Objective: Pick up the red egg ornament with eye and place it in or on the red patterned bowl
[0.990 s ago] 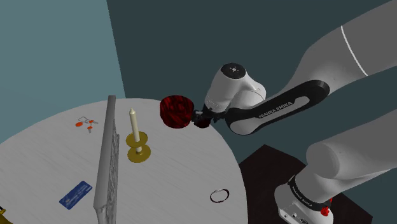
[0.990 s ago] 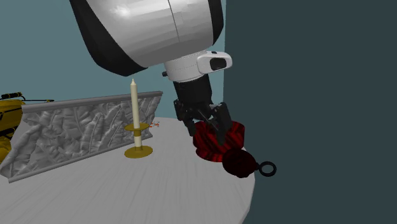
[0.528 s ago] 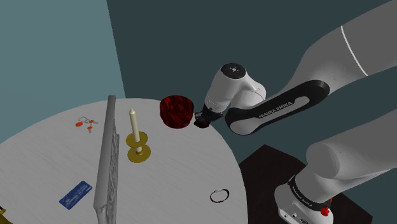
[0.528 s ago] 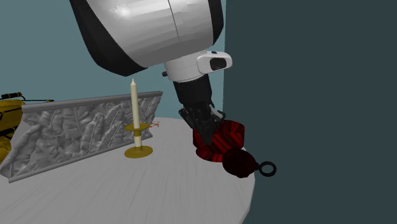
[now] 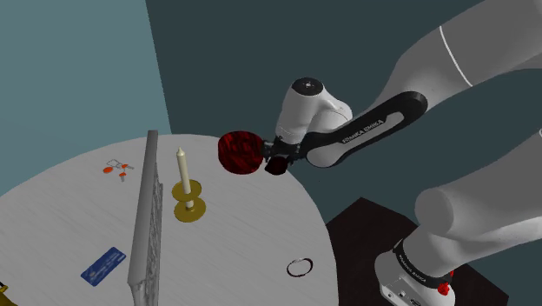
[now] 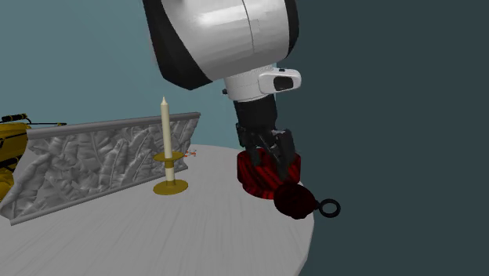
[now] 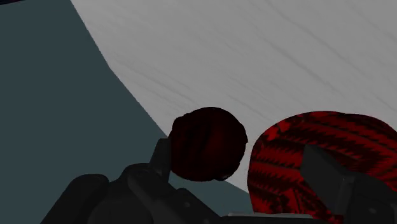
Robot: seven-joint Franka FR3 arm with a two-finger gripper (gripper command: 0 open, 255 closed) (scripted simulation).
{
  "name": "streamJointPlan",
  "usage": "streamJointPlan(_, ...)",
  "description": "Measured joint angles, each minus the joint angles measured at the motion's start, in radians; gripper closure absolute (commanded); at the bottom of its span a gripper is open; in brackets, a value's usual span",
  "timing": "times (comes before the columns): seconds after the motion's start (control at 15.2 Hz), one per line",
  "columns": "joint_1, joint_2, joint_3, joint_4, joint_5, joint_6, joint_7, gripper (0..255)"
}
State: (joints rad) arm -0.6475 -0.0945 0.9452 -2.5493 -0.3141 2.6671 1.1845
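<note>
The dark red egg ornament lies at the round table's edge with its black ring eye pointing off the table. The red patterned bowl stands right beside it. In the shoulder view the egg is just right of the bowl. My gripper hangs low over both, open. In the wrist view the egg sits by one finger, while the other finger is in front of the bowl. Nothing is clasped.
A white candle in a gold holder and a long grey carved panel stand mid-table. A blue card, a black ring and small orange pieces lie around. The table drops off right beside the egg.
The hand has turned at the wrist and shifted toward the egg, to the second exterior view's right. The fingers still stand apart. Egg and bowl have not moved.
</note>
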Motion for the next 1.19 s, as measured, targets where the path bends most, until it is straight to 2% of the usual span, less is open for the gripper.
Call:
streamJointPlan(0.13,-0.061,0.085,0.008,0.067,-0.07,-0.057,0.145,0)
streamJointPlan(0.26,-0.087,0.185,-0.02,0.135,-0.151,-0.108,0.295,0)
streamJointPlan(0.59,-0.1,0.332,-0.134,0.254,-0.165,-0.195,0.535,0)
streamJointPlan(0.79,-0.099,0.344,-0.143,0.26,-0.159,-0.187,0.588,0)
streamJointPlan(1.19,-0.058,0.432,-0.194,0.275,-0.27,-0.148,0.683,0)
